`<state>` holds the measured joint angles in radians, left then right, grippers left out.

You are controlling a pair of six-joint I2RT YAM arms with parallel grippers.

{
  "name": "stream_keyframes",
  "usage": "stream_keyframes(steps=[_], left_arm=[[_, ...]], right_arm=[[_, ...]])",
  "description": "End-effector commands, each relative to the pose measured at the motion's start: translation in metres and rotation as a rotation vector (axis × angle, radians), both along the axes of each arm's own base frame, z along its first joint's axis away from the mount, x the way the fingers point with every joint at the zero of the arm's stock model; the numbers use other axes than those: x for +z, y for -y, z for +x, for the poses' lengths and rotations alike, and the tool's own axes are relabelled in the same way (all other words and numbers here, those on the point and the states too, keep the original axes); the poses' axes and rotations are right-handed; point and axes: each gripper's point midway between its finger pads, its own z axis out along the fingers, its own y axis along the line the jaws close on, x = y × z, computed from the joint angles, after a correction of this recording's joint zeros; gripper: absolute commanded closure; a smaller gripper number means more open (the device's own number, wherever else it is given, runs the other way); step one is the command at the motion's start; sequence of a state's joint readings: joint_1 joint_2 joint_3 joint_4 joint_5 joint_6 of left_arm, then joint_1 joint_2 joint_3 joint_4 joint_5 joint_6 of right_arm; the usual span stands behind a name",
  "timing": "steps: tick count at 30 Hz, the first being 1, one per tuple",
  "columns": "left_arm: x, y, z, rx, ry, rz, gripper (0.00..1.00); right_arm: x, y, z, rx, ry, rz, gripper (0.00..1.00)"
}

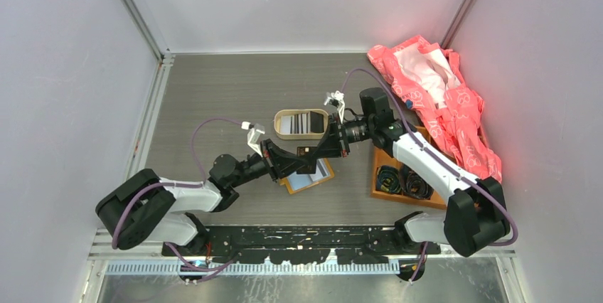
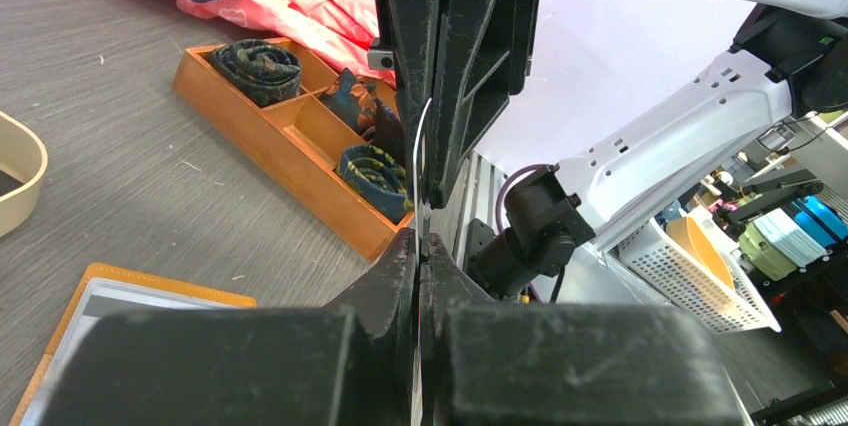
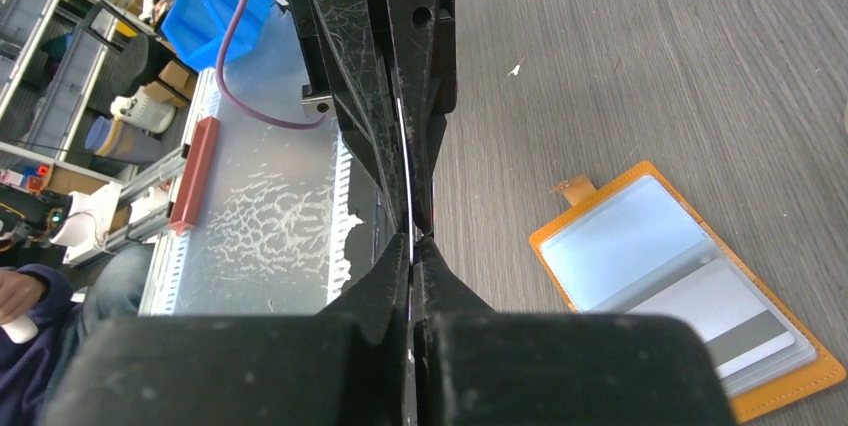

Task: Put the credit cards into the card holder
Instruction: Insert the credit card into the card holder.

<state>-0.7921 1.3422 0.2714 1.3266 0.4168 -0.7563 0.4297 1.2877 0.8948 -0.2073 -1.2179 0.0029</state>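
Card (image 2: pixel 418 141) is pinched by left hand (image 2: pixel 420 243) and right hand (image 3: pixel 412 237).

White arm shells (image 1: pixel 419 157), black joints (image 1: pixel 377 107), purple cables (image 1: pixel 217 120).

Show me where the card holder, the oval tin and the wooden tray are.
card holder (image 3: pixel 615 241), right wrist view, pale upper pocket.
oval tin (image 1: pixel 276 124), top external view, left rim.
wooden tray (image 2: pixel 280 171), left wrist view, front wall.

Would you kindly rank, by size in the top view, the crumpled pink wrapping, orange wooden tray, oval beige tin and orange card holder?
Pink wrapping
wooden tray
beige tin and card holder: alike, holder partly hidden
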Motion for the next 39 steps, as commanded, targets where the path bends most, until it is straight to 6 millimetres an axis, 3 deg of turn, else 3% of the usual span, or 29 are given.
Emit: stream_keyframes(steps=[1,4,11,23,28,39], left_arm=[[0.018,0.001,0.001,0.004,0.054,-0.058,1.0],[0.012,-0.002,0.007,0.044,0.034,-0.053,0.95],[-0.018,-0.022,0.018,0.181,-0.052,0.017,0.58],[-0.081,-0.077,0.022,0.4,-0.2,0.432,0.42],[-0.098,-0.081,0.018,0.407,-0.282,0.446,0.41],[-0.123,-0.076,0.019,0.409,-0.411,0.502,0.39]], right_arm=[[0.022,-0.005,-0.002,0.042,0.03,0.044,0.99],[0.017,-0.003,0.0,0.029,0.037,0.018,0.99],[-0.007,0.001,0.019,-0.049,-0.016,-0.075,0.99],[-0.087,0.026,0.066,-0.295,-0.216,-0.321,0.99],[-0.113,0.027,0.071,-0.334,-0.309,-0.377,0.99],[-0.138,0.022,0.075,-0.353,-0.421,-0.408,0.99]])
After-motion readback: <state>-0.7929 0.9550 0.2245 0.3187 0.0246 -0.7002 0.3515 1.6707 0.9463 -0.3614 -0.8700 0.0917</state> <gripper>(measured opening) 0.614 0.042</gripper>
